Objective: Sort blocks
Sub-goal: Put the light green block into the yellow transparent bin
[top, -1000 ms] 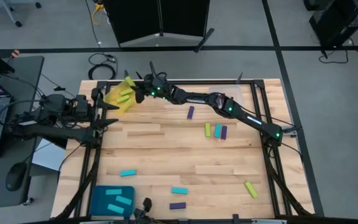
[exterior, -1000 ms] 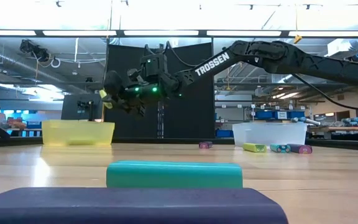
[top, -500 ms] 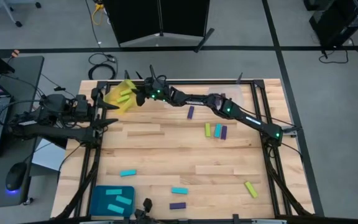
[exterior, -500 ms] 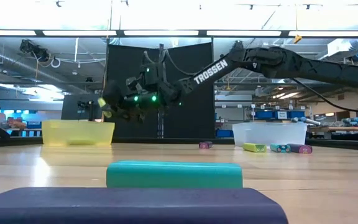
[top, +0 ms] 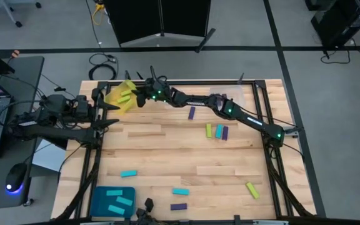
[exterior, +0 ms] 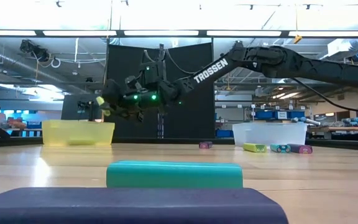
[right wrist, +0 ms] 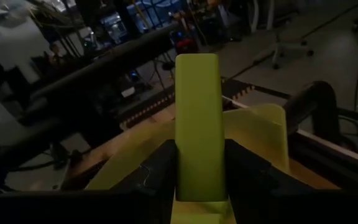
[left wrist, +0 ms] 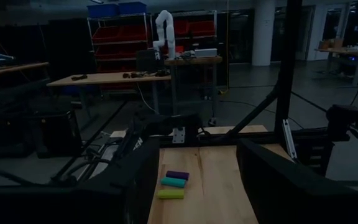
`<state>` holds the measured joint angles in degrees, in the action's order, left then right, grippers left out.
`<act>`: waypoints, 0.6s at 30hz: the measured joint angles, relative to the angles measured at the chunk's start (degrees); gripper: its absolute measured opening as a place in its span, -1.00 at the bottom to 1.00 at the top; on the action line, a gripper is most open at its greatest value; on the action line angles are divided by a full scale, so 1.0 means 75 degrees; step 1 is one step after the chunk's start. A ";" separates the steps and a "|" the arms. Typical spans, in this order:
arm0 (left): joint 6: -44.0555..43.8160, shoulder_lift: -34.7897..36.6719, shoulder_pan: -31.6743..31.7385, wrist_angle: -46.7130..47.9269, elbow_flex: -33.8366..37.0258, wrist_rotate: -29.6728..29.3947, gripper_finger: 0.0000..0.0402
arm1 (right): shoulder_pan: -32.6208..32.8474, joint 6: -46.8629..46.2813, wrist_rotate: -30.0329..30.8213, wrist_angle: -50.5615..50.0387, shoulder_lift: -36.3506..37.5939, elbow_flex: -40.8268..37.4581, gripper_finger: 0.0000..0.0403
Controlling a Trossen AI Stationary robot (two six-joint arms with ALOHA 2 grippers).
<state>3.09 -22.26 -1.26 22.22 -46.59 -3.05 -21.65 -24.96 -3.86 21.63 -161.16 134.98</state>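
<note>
The right gripper [top: 136, 99] pinches a flat yellow-green rectangular block [right wrist: 197, 124] between its two dark fingers [right wrist: 157, 165], the jaws closed only as far as the bar's width allows, pressing on both of its long sides. The block stands up lengthwise out of the grip, its lower end hidden between the fingers. The gripper hangs above the table, over the edge of the translucent yellow plastic tray [top: 120, 95] at the table's far left corner (the low view shows it only just above the tray's rim [exterior: 78, 132]). Two yellow-green blocks already lie inside that tray [top: 125, 96].

The left gripper [top: 113, 116] waits at the left side of the wooden table [top: 167, 150], just beside the yellow tray; its dark fingers stand spread apart with nothing between them.

On the table, a dark purple block [top: 192, 113] lies alone near the right arm, and a row of three, yellow-green, cyan and purple [top: 217, 131], sits side by side further right. Nearer the front lie two cyan blocks [top: 129, 174], another purple one [top: 179, 206] and a yellow-green one [top: 252, 190]. A teal tray [top: 99, 201] at the front left corner holds cyan blocks; its front edge is partly cut off from above. A clear tray [exterior: 269, 132] shows only dimly at the far right.
</note>
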 joint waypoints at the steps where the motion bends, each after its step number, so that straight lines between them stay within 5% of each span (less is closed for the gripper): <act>1: 0.0003 0.0000 0.0000 0.0000 0.0000 0.0000 0.11 | -0.0003 -0.0024 0.0000 0.0003 0.0000 0.0000 -0.40; 18: -0.0014 0.0000 0.0000 0.0000 0.0000 0.0003 0.11 | -0.0023 -0.0099 -0.0161 0.0014 0.0000 0.0000 -0.27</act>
<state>2.98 -22.26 -1.26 22.22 -46.59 -3.03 -21.82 -25.71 -5.07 21.73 -161.16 134.98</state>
